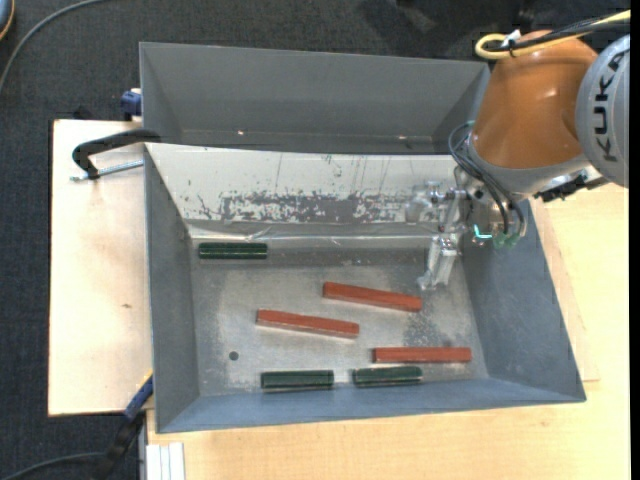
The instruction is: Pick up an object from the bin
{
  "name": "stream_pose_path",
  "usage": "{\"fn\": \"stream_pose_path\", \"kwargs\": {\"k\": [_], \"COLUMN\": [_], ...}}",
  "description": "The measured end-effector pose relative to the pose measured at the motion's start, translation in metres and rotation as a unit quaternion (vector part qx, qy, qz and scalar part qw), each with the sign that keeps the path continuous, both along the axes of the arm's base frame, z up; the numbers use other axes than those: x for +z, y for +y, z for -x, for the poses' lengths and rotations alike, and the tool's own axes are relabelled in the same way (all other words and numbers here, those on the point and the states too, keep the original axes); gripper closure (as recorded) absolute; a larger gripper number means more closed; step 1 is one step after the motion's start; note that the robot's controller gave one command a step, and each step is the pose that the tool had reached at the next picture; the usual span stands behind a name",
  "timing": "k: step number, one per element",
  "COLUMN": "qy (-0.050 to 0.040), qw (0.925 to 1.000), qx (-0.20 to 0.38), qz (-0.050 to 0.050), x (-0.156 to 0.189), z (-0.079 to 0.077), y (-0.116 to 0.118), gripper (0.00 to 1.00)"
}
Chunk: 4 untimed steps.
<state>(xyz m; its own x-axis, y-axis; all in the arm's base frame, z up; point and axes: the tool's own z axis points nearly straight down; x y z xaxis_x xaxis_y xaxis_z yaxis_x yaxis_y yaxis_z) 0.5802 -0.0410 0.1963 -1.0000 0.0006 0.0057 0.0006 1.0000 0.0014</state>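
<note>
The end effector (437,274) hangs low in the right part of the grey metal bin (522,320), its tip just beside the right end of a flat red-brown rectangular bar (370,296) that lies slantwise on the bin floor; I cannot tell whether it is set wide or narrow. Two more red-brown bars lie apart, one left of centre (306,323) and one toward the front right (421,354). Dark green bars rest by the back left wall (232,251) and along the front wall (296,379) (386,375).
</note>
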Motion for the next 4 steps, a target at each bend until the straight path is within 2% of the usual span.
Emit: {"fn": "stream_pose_path", "kwargs": {"k": [1,2,3,4], "qy": [0.0006,-0.0037,-0.0079,-0.0107], "qw": [0.9991,0.9991,1.0000,0.9999], "qx": [0.043,0.043,-0.005,0.002], "qz": [0.000,0.000,0.000,0.001], "x": [-0.123,-0.118,-0.073,0.039], "z": [-0.002,-0.004,-0.006,0.007], "y": [0.006,0.005,0.029,0.028], "gripper": [0.00,1.00,1.00,1.00]}}
